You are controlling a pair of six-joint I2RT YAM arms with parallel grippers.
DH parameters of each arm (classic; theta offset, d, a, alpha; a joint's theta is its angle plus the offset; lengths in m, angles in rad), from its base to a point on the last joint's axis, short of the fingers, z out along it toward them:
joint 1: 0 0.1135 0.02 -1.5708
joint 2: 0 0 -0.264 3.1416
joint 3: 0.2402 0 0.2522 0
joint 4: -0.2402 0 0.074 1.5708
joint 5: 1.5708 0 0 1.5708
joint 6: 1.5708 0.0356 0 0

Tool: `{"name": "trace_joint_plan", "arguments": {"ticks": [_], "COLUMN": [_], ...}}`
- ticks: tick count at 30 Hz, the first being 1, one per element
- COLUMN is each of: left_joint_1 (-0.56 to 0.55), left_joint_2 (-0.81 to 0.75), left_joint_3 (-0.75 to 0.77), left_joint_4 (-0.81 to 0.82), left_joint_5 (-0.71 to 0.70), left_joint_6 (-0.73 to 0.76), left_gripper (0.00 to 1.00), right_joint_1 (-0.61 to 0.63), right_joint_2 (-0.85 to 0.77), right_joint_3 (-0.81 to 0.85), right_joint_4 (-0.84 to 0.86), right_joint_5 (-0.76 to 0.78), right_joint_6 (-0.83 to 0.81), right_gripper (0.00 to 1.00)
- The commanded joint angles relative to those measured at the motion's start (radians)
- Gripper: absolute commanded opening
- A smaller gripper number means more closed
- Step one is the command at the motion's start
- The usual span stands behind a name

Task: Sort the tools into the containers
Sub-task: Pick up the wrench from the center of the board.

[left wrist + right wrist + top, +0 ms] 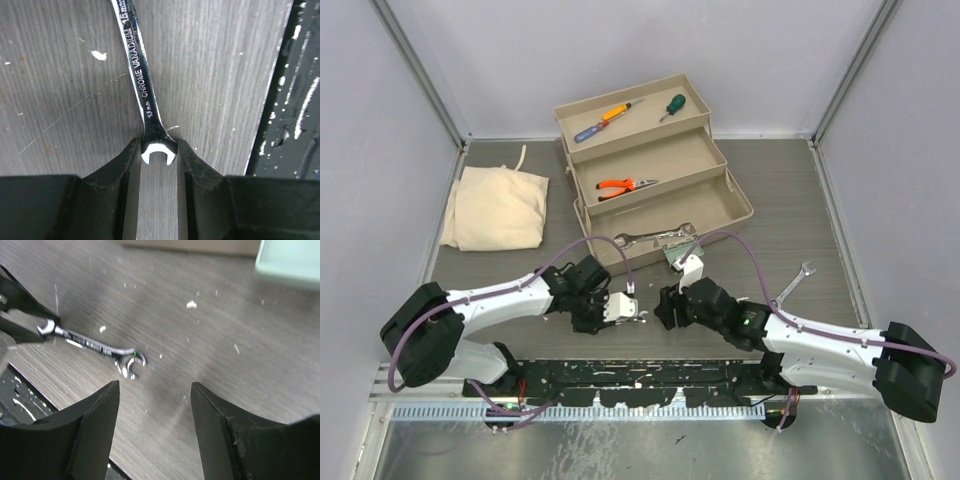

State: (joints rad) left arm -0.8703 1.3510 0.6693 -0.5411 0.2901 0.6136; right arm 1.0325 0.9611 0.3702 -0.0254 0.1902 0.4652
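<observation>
I see my left gripper, jaws clenched on the small wrench by its open head, far end cut off at frame top, black rail close at right, right gripper jaws released over the worktop, toolbox upper centre.

Cut-offs, blur and tiny stuff across the three views
Left wrist: wrench runs off the top edge, far end unseen, upper size stamp clipped. Right wrist: pale green latch blurred and cut by the corner, left hand mostly beyond the left edge. Top: tray wrenches overlap, too small to count.
</observation>
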Motion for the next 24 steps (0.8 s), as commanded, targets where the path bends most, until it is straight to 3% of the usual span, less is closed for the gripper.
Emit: {"name": "trace_joint_plan", "arguments": {"ticks": [1, 7, 14, 21, 24], "left_joint_1": [0.036, 0.103, 0.146, 0.148, 0.152], "left_joint_2": [0.012, 0.043, 0.108, 0.132, 0.128], "left_joint_3": [0.05, 0.106, 0.163, 0.168, 0.168], "left_joint_4": [-0.071, -0.147, -0.194, -0.191, -0.191], "left_joint_5": [0.155, 0.232, 0.279, 0.289, 0.291], "left_joint_6": [0.05, 0.115, 0.161, 0.169, 0.171], "left_gripper": [0.05, 0.03, 0.03, 0.03, 0.03], "right_joint_1": [0.001, 0.0, 0.012, 0.152, 0.195], "right_joint_2": [-0.044, -0.072, -0.007, 0.103, 0.14], "right_joint_3": [-0.017, -0.069, -0.066, -0.025, -0.047], "right_joint_4": [0.195, 0.361, 0.387, 0.335, 0.4], "right_joint_5": [0.072, 0.019, -0.231, -0.195, -0.19], "right_joint_6": [-0.126, -0.316, -0.532, -0.776, -0.839], "right_gripper": [0.64, 0.62, 0.59, 0.59, 0.59]}}
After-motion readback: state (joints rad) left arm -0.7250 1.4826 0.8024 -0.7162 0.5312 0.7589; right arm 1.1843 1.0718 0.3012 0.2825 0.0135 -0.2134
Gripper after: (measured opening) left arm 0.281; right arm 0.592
